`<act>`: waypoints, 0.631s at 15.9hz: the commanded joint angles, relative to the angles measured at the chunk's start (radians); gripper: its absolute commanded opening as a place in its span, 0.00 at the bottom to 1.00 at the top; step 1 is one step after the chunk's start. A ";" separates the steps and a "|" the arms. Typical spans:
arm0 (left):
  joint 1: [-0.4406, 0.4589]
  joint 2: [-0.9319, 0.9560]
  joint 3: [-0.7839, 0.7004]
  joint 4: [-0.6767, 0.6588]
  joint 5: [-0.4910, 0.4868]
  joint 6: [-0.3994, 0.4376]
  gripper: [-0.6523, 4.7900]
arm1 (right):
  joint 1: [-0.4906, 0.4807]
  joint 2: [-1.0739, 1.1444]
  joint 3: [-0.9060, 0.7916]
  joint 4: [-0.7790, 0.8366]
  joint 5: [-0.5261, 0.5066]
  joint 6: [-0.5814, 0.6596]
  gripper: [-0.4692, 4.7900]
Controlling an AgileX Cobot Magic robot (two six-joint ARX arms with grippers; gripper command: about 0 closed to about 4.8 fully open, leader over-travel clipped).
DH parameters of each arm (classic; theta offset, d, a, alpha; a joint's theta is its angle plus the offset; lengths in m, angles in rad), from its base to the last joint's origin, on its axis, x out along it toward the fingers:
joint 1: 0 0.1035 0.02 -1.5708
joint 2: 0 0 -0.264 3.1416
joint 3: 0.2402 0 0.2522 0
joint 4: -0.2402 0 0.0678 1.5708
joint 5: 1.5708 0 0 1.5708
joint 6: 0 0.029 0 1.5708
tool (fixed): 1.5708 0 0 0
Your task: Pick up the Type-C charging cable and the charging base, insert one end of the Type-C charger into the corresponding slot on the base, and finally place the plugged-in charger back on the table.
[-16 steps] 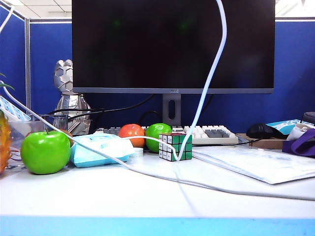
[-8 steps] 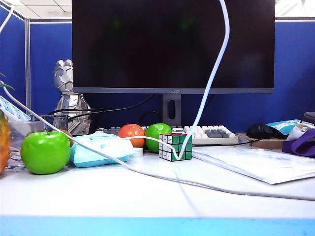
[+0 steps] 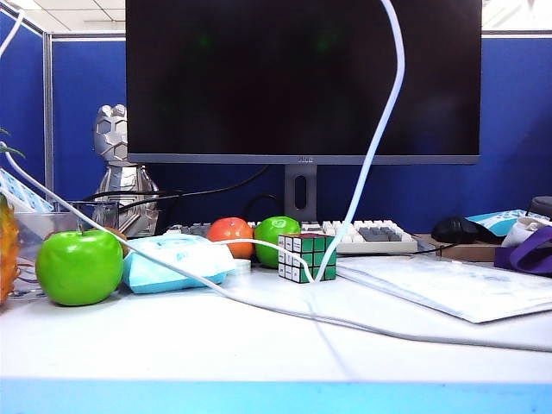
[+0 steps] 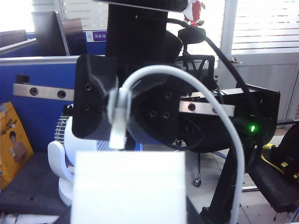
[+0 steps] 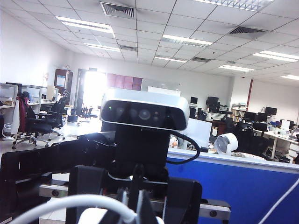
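You are looking at two green apples, one [image 3: 79, 266] near on the left and one [image 3: 275, 237] farther back. One orange fruit [image 3: 230, 235] is sitting beside it. You are seeing one Rubik's cube [image 3: 307, 257], one wet-wipes pack [image 3: 177, 261], one monitor [image 3: 304, 79], one keyboard [image 3: 366, 235], one black mouse [image 3: 461, 229] and one silver figurine [image 3: 121, 171].

The table [image 3: 216, 345] is a flat white desk surface with a light-blue front edge. Resting on it, from left to right: a green apple [image 3: 79, 266], a pale blue wipes pack [image 3: 177, 261], an orange fruit [image 3: 230, 235], a second green apple [image 3: 274, 233], a Rubik's cube [image 3: 307, 256], and a flat plastic sleeve [image 3: 448, 288]. A keyboard [image 3: 366, 235] lies at the far side. A greyish-white cord [image 3: 259, 304] trails across the surface.
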 commanded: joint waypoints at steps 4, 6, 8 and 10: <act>-0.002 -0.005 0.008 0.095 0.001 0.005 0.11 | 0.010 0.023 -0.004 -0.090 -0.062 0.019 0.09; -0.002 -0.005 0.008 0.103 0.001 0.019 0.11 | 0.010 0.027 -0.004 -0.090 -0.084 0.020 0.09; -0.002 -0.005 0.008 0.111 0.001 0.020 0.11 | 0.038 0.040 -0.006 -0.110 -0.088 -0.036 0.09; -0.002 -0.005 0.008 0.119 0.000 0.019 0.11 | 0.054 0.041 -0.006 -0.144 -0.086 -0.089 0.09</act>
